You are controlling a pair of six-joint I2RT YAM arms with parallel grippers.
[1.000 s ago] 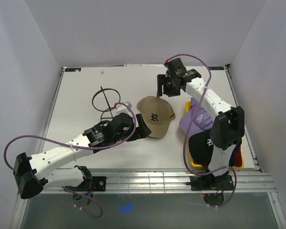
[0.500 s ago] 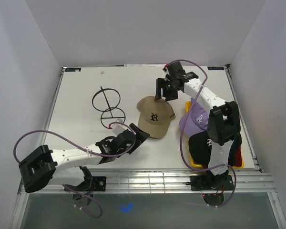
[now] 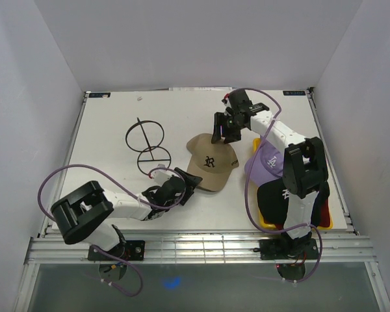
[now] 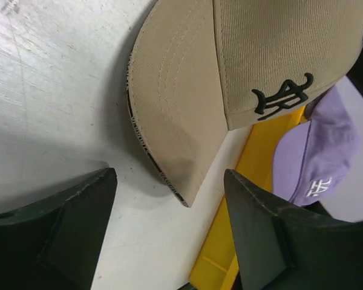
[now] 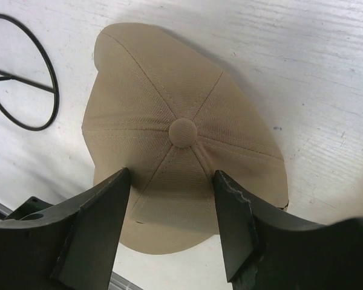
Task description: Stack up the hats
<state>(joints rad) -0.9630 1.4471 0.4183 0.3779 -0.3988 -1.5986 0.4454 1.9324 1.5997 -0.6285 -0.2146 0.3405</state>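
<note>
The tan cap [image 3: 211, 162] sits upright on the table [image 3: 110, 130] near its middle. Its long axis runs far to near, and its brim points at the near edge, a little to the left. It has 6 ribbed panels meeting at 1 top button, a dark stitched logo on the front, and a curved brim with a plain, thin dark edge. In the left wrist view the brim of the cap [image 4: 260, 54] dips toward the camera.

The left gripper [image 3: 194, 184] lies low on the table just beside the brim's near-left edge. Its fingers are spread and grasp nothing, and the brim tip shows ahead of the gap in the gripper [image 4: 169, 205]. The right gripper [image 3: 224, 133] is over the far side of the crown. It is also spread wide, and its gripper [image 5: 172, 181] frames the back panels of the cap [image 5: 181, 90] without clamping them.

3 caps show clearly. The other 2 are a lavender cap [image 3: 268, 162] with a white logo and a black cap [image 3: 276, 195] with a white logo. Both lie in the 1 yellow tray [image 3: 268, 224] to the right, the lavender at the far end and overlapping the black, with the right arm crossing above them. Dark fabric at the tray's right side is too hidden to name.

1 black wire stand [image 3: 146, 140] stands left of the tan cap, apart from it.
</note>
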